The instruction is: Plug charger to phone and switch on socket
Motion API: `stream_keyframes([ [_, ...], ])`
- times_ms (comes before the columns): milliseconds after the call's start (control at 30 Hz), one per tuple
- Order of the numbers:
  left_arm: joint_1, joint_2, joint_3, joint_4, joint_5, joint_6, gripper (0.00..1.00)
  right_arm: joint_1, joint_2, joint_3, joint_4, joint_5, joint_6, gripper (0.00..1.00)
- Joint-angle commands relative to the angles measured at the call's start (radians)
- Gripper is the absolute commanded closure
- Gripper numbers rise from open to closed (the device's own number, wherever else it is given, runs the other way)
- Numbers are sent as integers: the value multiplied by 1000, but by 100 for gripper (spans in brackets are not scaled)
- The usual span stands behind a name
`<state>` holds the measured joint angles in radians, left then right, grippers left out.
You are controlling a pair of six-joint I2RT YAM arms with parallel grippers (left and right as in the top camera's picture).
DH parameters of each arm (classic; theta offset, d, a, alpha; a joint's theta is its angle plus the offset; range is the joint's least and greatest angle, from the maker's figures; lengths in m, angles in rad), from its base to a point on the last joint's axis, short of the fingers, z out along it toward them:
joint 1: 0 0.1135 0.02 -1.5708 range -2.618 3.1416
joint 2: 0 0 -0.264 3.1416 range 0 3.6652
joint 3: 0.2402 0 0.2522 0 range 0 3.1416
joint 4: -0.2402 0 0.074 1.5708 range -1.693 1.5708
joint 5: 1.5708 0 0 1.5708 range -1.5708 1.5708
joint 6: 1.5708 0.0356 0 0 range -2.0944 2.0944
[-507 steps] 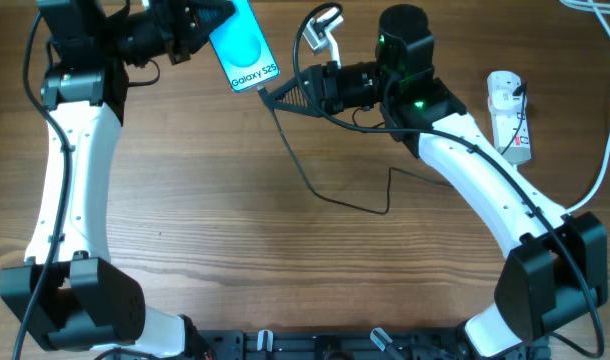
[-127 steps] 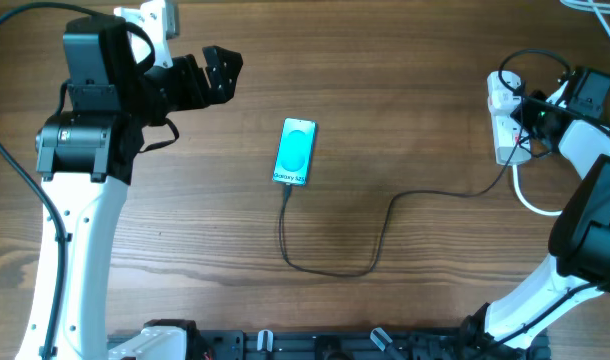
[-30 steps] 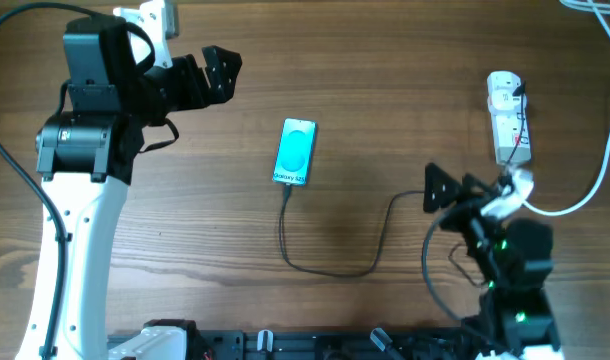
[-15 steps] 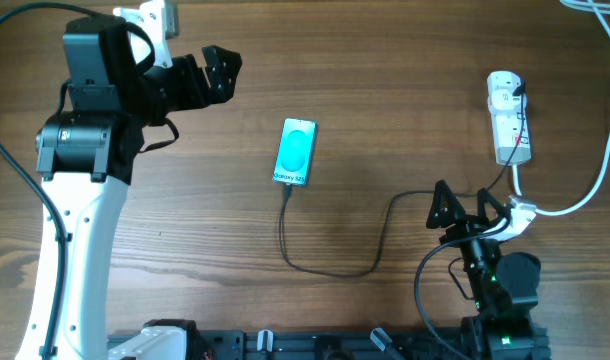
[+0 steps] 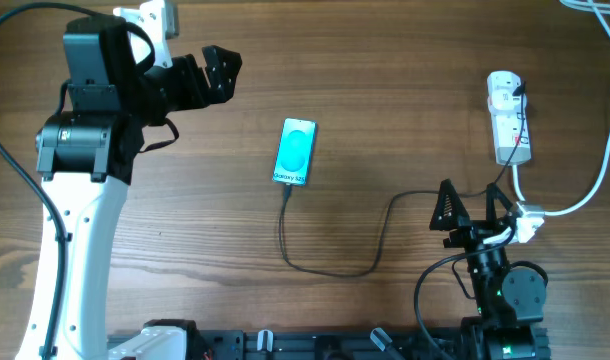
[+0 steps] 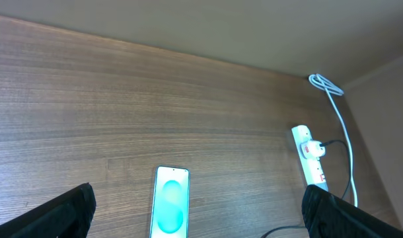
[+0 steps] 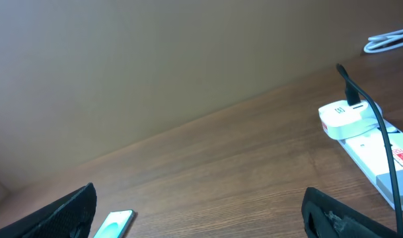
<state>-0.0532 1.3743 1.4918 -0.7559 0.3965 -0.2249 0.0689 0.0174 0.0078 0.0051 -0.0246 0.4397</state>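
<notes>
At 10 o'clock on the overhead view I see the left gripper (image 5: 223, 76) held above the table (image 5: 185, 250). Its fingers are spread wide with nothing between them. The left wrist view agrees: both black fingertips (image 6: 69, 211) sit at the lower corners with the phone on the wood below between.

Just left of centre, toward 11 o'clock, the phone (image 5: 296, 152) lies flat, screen up and teal lit. It is well apart from both grippers. On the left wrist view the phone (image 6: 170, 210) shows at 6 o'clock, and on the right wrist view only a corner of it (image 7: 112, 221) shows at 7 o'clock.

The charger (image 5: 330, 268) meets the phone's near short edge with its plug tip (image 5: 288, 191). The cable drops toward 6 o'clock, loops right, climbs, then runs right and up to the socket (image 5: 508, 125). I cannot tell how deep the tip is seated.

At 4 o'clock the right gripper (image 5: 471, 206) is near the cable run but not touching it. Its fingers are apart and hold nothing.

At 2 o'clock the socket lies on the table with a white adapter (image 5: 502, 85) at its far end and the black cable coming out of it. I cannot tell the switch state. A white lead (image 5: 585, 195) curves off toward 3 o'clock.
</notes>
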Motion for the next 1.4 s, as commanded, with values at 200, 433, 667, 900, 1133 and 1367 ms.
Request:
stream_keyframes([
  [200,1,-4,1,2,-2,9,1,4,-1,-3,1,10,-18,0],
  [433,1,-20,-3,-80,-78,9,0,4,-1,-3,1,10,-18,0],
  [667,-2,-262,-268,80,-187,16,0,4,-1,-3,1,10,-18,0],
  [900,-1,-720,-866,474,-189,65,0,4,-1,-3,1,10,-18,0],
  [1133,-1,-1068,-1294,752,-189,64,0,4,-1,-3,1,10,-18,0],
  [1367,0,-1267,-1466,783,-235,64,0,4,-1,-3,1,10,-18,0],
])
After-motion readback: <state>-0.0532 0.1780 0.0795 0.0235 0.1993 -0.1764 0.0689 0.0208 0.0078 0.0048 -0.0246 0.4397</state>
